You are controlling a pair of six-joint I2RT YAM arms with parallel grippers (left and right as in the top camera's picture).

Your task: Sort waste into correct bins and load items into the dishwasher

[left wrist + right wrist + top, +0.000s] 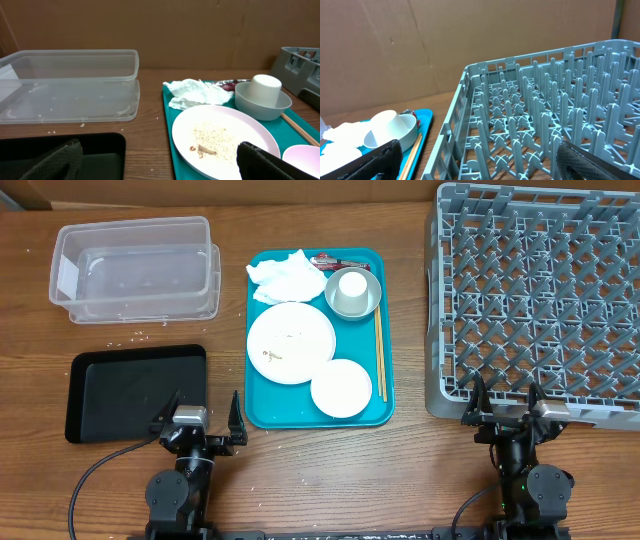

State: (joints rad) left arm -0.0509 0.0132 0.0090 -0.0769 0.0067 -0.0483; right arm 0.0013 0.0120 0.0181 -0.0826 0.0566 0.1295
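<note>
On the teal tray (260, 405) lie a crumpled white napkin (285, 273), a red wrapper (330, 261), a large white plate (291, 343) strewn with rice grains (220, 136), a smaller white dish (341, 388), and a grey bowl (368, 302) holding a white cup (352, 288). The clear tub (135, 268) and black tray (135, 392) are at the left, the grey dish rack (540, 300) at the right. My left gripper (198, 412) is open at the table's front between black tray and teal tray. In front of the rack, my right gripper (505, 402) stands open and empty.
Wooden chopsticks (380, 355) lie along the teal tray's right side. Loose rice grains (135, 337) dot the table between tub and black tray. A brown cardboard wall (160, 25) closes off the back.
</note>
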